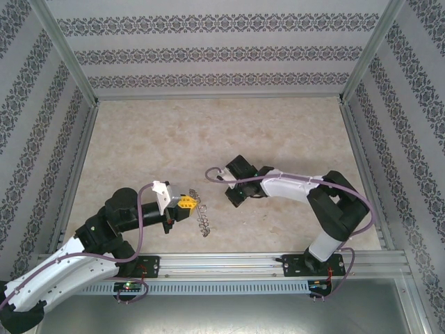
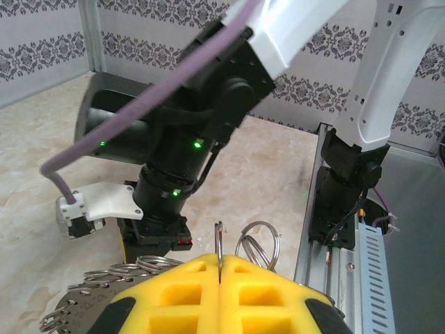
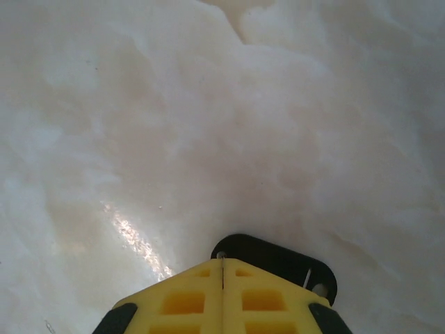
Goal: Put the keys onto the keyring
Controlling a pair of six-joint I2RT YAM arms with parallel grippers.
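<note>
My left fingers (image 2: 184, 296) are pressed together on the keyring (image 2: 80, 306). One thin wire loop of its fringe stands straight up out of the seam between the two yellow pads, pinched there edge-on. The ring's flat grey body lies off to the left of these fingers, low and close beside them, with a cluster of small loops along its rim just ahead of the left pad. Two more round loops rise just right of the seam, a little past the tips. Farther ahead my right arm (image 2: 201, 118) crosses over the pale marbled worktop (image 2: 42, 139), black with green lights lit.

My right fingers (image 3: 184, 303) are together as well, the seam between the pads closed to a line. The key (image 3: 278, 263) sits right at their tips. Its dark head pokes out from behind them and runs off to the right, with a short silvery bit near its far end. I cannot tell whether these fingers pinch it or merely rest against it.

From above, the right fingers are near the left ones, beyond them and to their right, with the keyring between the two pairs.
</note>
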